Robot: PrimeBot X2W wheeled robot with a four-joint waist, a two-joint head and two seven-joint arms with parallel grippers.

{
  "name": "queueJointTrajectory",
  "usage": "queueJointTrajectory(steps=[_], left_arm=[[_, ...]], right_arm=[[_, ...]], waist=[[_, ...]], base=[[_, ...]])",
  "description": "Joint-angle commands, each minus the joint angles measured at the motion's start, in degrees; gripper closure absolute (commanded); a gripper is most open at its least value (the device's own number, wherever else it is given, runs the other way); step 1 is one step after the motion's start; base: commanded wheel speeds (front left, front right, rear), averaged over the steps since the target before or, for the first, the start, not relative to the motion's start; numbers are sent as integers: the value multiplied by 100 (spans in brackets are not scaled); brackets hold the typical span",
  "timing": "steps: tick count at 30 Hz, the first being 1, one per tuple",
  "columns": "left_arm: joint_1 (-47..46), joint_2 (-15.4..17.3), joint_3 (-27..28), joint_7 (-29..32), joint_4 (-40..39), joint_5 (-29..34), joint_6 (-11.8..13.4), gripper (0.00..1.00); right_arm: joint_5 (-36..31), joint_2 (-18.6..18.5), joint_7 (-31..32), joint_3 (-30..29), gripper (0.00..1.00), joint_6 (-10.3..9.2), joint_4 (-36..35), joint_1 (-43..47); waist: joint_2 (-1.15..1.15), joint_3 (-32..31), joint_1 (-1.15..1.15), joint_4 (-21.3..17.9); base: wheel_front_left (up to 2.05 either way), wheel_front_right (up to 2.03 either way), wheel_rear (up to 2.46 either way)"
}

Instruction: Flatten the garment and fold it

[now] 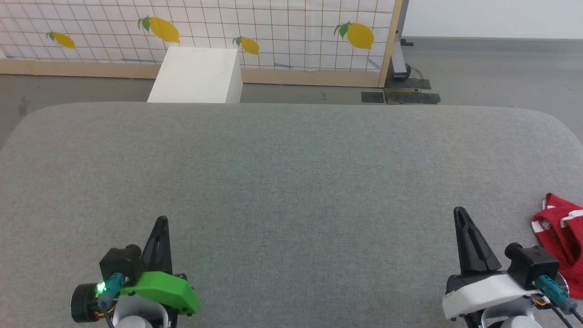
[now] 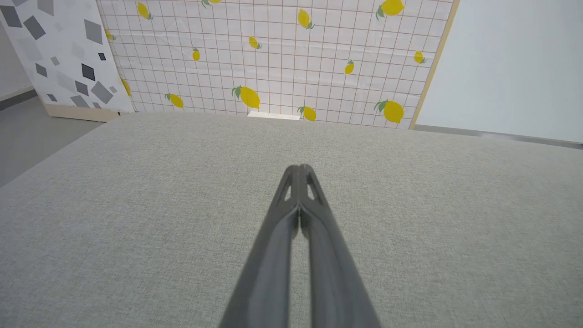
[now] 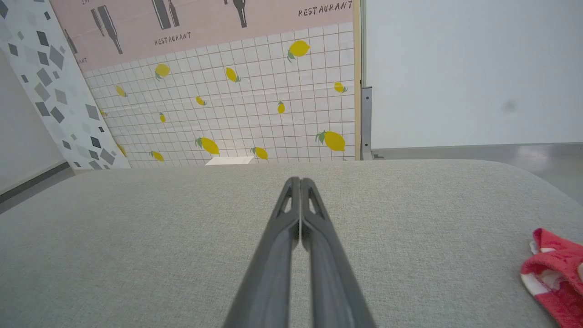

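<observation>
**A:** Where is the garment lying?

**B:** It is lying bunched up just outboard of the right pincer, level with its wrist and behind its fingertips. In the right wrist view it is showing low and off to the right of the fingers, partly cut off by the edge. The fingers are not touching it.

**A:** And what are the pincers doing?

**B:** Both are showing their fingers pressed together, gripping nothing. The left pincer is sitting well apart from the cloth, on the far side of the right one. Both are pointing straight ahead over the grey padded surface, toward the white box and the lemon-print screen.

**A:** Why like that?

**B:** I am reading it as a resting pose, with neither arm committing to the cloth. The wide stretch of surface ahead of the fingertips is probably waiting for the spreading. Nothing is being flattened yet.

**A:** So what is the next move asking for?

**B:** I am guessing the right pincer is needing to part its fingers and swing outward. The thin heap is likely going to drag and fold under itself.
</observation>
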Motion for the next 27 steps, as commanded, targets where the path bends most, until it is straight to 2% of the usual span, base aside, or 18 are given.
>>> queueJointTrajectory(steps=[1,27], left_arm=[[23,-16,11,36,-43,60,0,100],[103,-115,76,351,-376,333,0,100]], right_arm=[[-62,0,38,4,100,-1,-46,-1],[-284,0,363,14,100,-2,-251,-4]], waist=[[3,-1,0,-3],[15,-18,0,-60]], base=[[0,0,0],[0,0,0]])
